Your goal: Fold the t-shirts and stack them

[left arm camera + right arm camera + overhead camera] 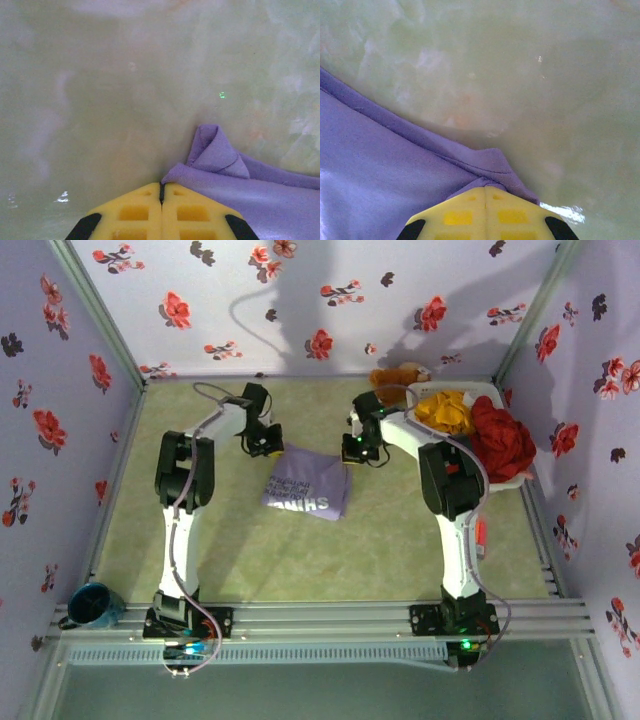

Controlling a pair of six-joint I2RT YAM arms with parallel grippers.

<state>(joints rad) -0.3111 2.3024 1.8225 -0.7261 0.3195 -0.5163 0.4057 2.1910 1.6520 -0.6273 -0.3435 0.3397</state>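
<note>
Bare green table [250, 555] gives you open room from the mug [92, 605] by the left rail across to the basket [506, 483] at the right wall, which holds the yellow t-shirt [445, 410] and the red t-shirt [500, 440]. The folded purple t-shirt [308, 490] lies mid-table. The left gripper [161, 187] is pressed together on its far-left corner, and the right gripper [485, 189] likewise pinches its far-right corner.

1. Left arm [185, 475] reaches far, elbow bent; left gripper [161, 189] pinches closed on the lavender t-shirt [308, 488], at its far-left corner.
2. Right arm [450, 480] mirrors it; right gripper [485, 190] clamps the far-right corner.
</note>
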